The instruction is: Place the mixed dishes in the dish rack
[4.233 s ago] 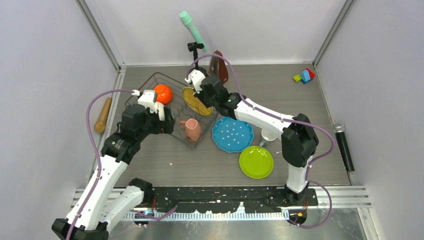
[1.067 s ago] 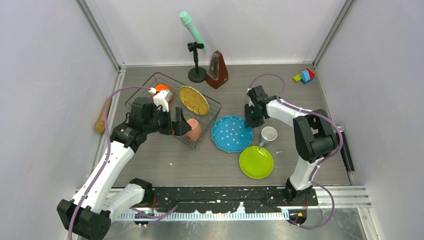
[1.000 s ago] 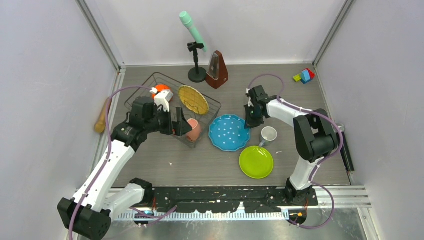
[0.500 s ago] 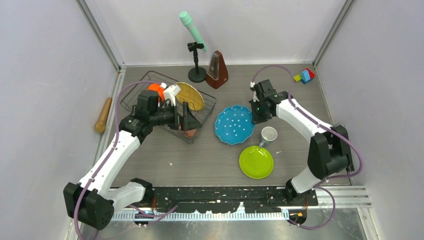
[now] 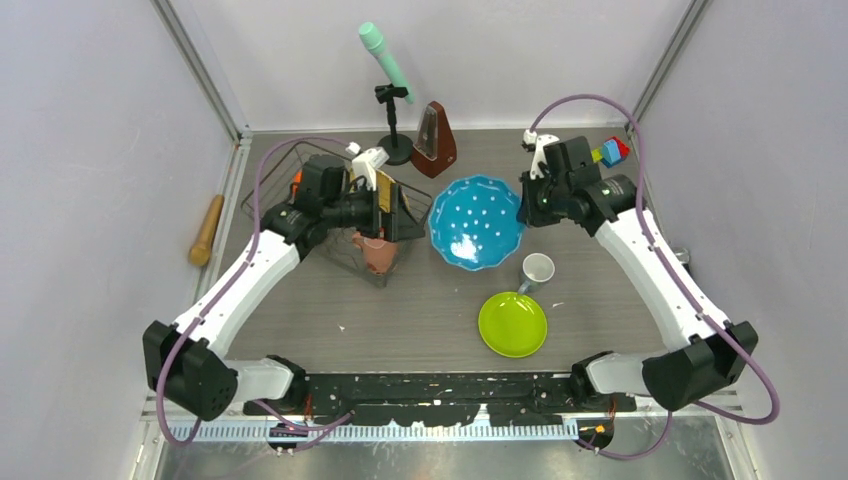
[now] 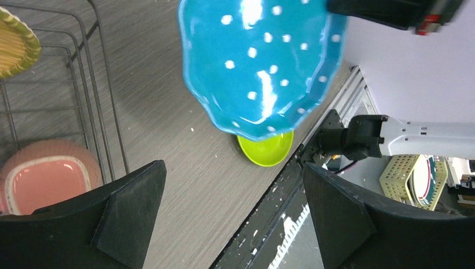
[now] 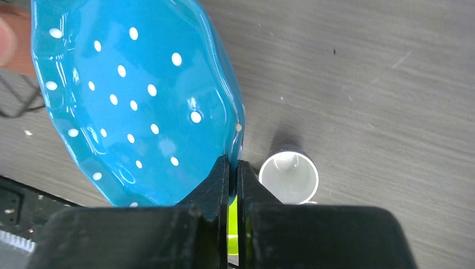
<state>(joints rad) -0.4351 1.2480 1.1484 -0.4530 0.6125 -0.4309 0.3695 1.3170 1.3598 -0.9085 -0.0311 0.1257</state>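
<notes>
Since half a second back, my right arm has lifted the blue white-dotted scalloped plate (image 5: pixel 475 222) off the boards. It hangs tilted in the air between the two arms, with the right gripper (image 7: pixel 232 165) pinched hard on its rim. My left arm has reached further across the dark wire dish rack (image 5: pixel 269 181). The left gripper (image 6: pixel 233 167) has its jaws spread wide and holds nothing, facing the plate.

Surface: grey wood-grain table (image 5: pixel 400 330), with pale lilac walls on three sides.

In the rack: pinkish-tan mug (image 5: pixel 378 252) and yellow woven-look plate (image 6: pixel 14 42), partly hidden by my left wrist.

On the table, below the raised plate: small pale mug (image 5: pixel 537 269), upright, and lime-green plate (image 5: pixel 512 323).

Back edge: brown metronome (image 5: pixel 436 140), black microphone stand (image 5: pixel 392 150), coloured toy blocks (image 5: pixel 610 152). Wooden roller (image 5: pixel 207 228) lies left of the rack.
</notes>
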